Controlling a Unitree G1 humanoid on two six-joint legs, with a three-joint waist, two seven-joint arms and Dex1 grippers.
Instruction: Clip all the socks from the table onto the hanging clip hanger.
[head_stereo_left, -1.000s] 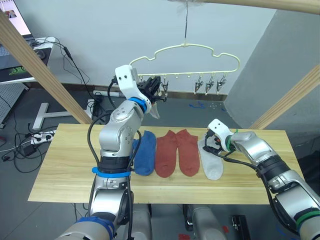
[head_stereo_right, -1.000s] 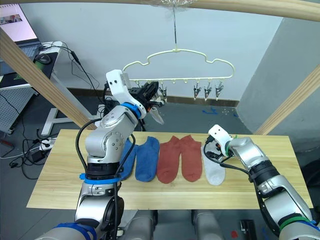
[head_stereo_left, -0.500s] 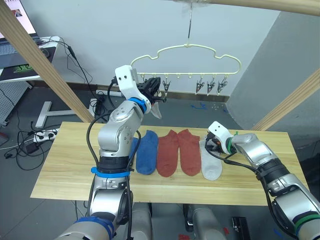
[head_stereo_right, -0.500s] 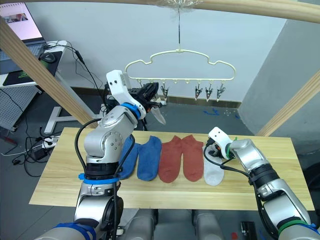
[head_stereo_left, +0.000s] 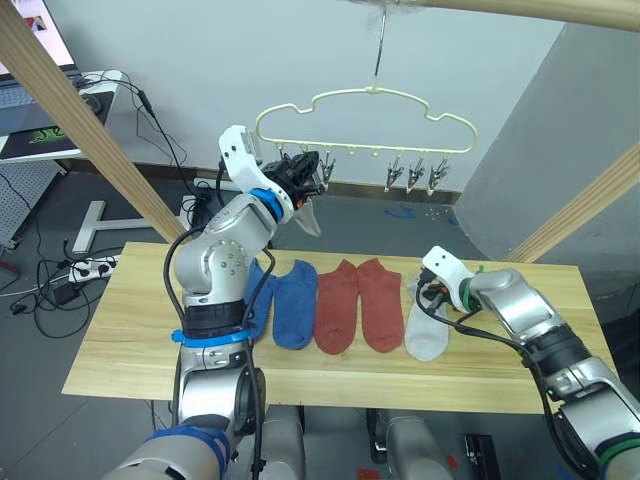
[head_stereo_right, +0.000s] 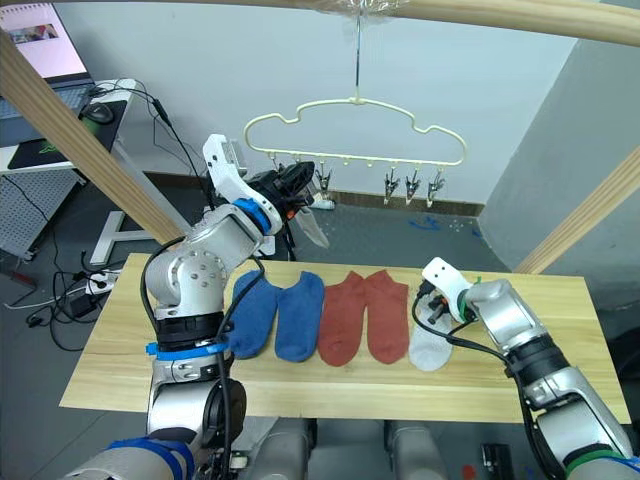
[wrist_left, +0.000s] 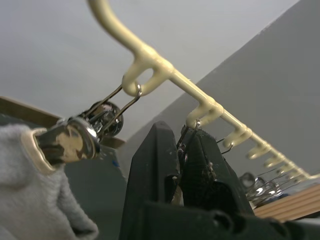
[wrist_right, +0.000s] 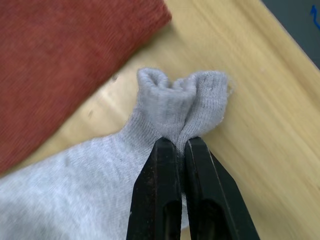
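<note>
The pale-yellow clip hanger (head_stereo_left: 370, 95) hangs from the top pole. One light grey sock (head_stereo_left: 308, 218) dangles from its leftmost clip (wrist_left: 65, 142). My left gripper (head_stereo_left: 308, 172) is raised to the clip row and is shut on the neighbouring metal clip (wrist_left: 186, 142). On the table (head_stereo_left: 130, 330) lie two blue socks (head_stereo_left: 295, 303), two rust-red socks (head_stereo_left: 358, 303) and another light grey sock (head_stereo_left: 425, 330) in a row. My right gripper (wrist_right: 175, 145) is down on the table, shut on that grey sock's bunched cuff (wrist_right: 180, 95).
Slanted wooden poles (head_stereo_left: 80, 130) of the frame cross at left and right (head_stereo_left: 590, 190). Several free clips (head_stereo_left: 420, 172) hang on the hanger's right half. A desk with a laptop (head_stereo_left: 40, 110) stands behind on the left, with cables and a power strip (head_stereo_left: 85, 270) on the floor.
My right gripper has closed its fingers on the grey sock's cuff on the table. The left gripper stays pinched on the clip, its elbow swung slightly left.
</note>
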